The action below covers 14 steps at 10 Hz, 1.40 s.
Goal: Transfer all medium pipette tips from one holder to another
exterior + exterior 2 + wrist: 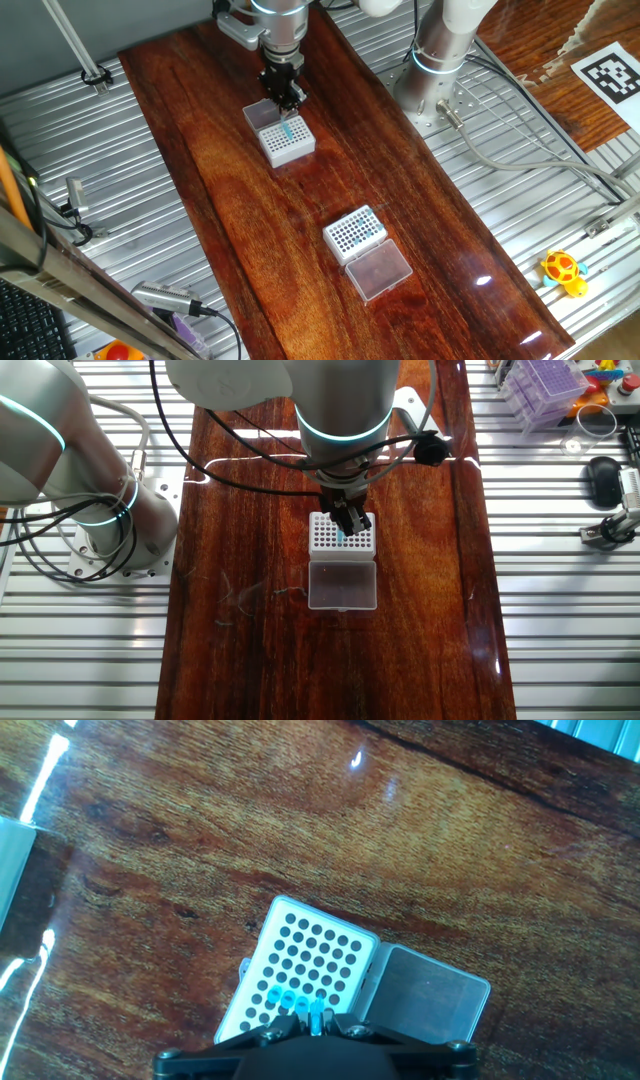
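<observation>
My gripper hangs right over a white rack at the far end of the wooden board. Its jaws are shut on one teal medium pipette tip, held upright over the rack's far edge. Three more teal tips stand in the rack's row beside it; the other holes look dark. The rack's clear lid lies open next to it. A second white rack with its lid open sits nearer on the board.
The arm's base stands on the ribbed metal table beside the board. A yellow toy lies at the right edge, a silver object with a black cable at the lower left. A purple tip box and a black mouse lie off the board.
</observation>
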Available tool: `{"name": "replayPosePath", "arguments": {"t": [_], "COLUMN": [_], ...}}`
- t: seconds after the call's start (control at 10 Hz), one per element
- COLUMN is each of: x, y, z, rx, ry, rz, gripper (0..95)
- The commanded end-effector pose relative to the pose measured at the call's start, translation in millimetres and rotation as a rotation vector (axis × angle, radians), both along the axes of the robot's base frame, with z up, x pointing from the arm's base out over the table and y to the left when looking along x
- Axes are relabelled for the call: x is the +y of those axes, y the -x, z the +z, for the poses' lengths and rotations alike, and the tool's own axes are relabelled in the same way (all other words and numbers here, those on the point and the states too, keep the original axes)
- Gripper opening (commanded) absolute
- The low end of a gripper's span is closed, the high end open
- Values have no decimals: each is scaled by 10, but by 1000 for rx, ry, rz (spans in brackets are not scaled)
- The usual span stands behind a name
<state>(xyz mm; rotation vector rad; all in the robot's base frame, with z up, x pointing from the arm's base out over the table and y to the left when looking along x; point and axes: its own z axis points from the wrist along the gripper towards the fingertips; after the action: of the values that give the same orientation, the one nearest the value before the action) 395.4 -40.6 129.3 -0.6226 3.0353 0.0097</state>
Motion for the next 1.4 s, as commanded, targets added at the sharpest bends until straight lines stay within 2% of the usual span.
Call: {"name": "replayPosePath", "arguments": {"t": [0.1,1.4], "x": [2,17], "y": [-6,-32], "z": [-8,-204], "rx": [-3,-19], "ry": [-2,6], "rz": [3,12], "gripper": [0,0]}}
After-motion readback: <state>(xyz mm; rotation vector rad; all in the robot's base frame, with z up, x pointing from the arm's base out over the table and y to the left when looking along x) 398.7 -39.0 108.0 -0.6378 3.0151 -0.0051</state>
